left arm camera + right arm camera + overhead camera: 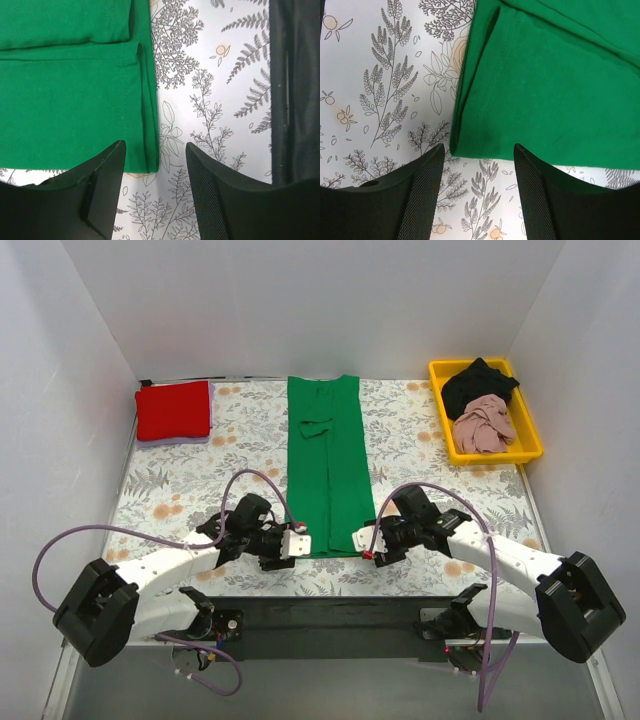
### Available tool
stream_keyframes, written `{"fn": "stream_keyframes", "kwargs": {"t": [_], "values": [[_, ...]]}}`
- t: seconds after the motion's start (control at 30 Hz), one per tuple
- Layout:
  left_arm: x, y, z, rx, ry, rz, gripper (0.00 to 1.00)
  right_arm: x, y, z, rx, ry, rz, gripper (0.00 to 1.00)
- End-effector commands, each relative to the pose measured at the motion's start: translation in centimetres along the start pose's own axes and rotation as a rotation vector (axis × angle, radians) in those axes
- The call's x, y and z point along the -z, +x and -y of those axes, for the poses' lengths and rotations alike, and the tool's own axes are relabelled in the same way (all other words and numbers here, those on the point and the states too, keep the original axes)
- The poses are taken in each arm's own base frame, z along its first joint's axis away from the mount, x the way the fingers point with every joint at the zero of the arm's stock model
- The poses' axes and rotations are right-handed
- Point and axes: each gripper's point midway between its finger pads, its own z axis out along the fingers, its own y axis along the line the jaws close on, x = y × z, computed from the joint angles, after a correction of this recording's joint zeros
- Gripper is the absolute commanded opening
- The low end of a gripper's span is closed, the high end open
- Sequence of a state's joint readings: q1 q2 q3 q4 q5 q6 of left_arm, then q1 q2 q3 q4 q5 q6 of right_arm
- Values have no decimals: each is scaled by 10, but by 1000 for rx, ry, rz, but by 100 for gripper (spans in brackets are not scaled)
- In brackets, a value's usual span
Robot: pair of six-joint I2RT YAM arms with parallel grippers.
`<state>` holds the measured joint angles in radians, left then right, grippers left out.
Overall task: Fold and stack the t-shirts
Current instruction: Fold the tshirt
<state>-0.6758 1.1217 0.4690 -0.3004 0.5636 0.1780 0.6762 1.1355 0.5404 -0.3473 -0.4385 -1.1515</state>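
A bright green t-shirt (326,465) lies folded into a long narrow strip down the middle of the table, sleeves tucked in. My left gripper (297,543) is open at the strip's near left corner (145,160), with nothing between its fingers. My right gripper (362,542) is open at the near right corner (462,145), also empty. A folded red t-shirt (173,410) lies at the far left. A black t-shirt (478,382) and a dusty pink t-shirt (484,426) lie crumpled in the yellow tray.
The yellow tray (530,436) stands at the far right. The floral-print cloth (420,440) covers the table. White walls close in the left, right and far sides. A dark table edge (292,90) shows in the left wrist view.
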Motion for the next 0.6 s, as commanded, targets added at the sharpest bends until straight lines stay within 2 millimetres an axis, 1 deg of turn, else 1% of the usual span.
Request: {"fn": "stream_keyframes", "kwargs": {"t": [0.0, 0.1, 0.2, 0.33, 0.4, 0.43, 0.5, 0.53, 0.57], "values": [[-6, 6, -8, -107, -28, -15, 50, -9, -10, 6, 96, -3, 49, 63], [-9, 13, -8, -102, -28, -30, 50, -14, -7, 3, 110, -18, 43, 61], [-11, 18, -8, -116, -35, -42, 50, -21, -4, -6, 106, -54, 33, 60], [-15, 28, -5, -117, -15, -71, 46, -28, 4, -17, 100, -98, 2, 53], [-16, 28, -4, -118, -7, -71, 45, -32, 10, -26, 91, -131, -19, 49], [-17, 29, -4, -114, 1, -75, 41, -33, 11, -28, 90, -141, -24, 44], [-19, 30, -5, -107, 4, -82, 33, -37, 15, -32, 86, -160, -46, 38], [-20, 31, -6, -100, 10, -87, 29, -38, 16, -32, 78, -165, -55, 32], [-21, 31, -7, -99, 10, -89, 22, -40, 19, -34, 66, -177, -68, 28]]}}
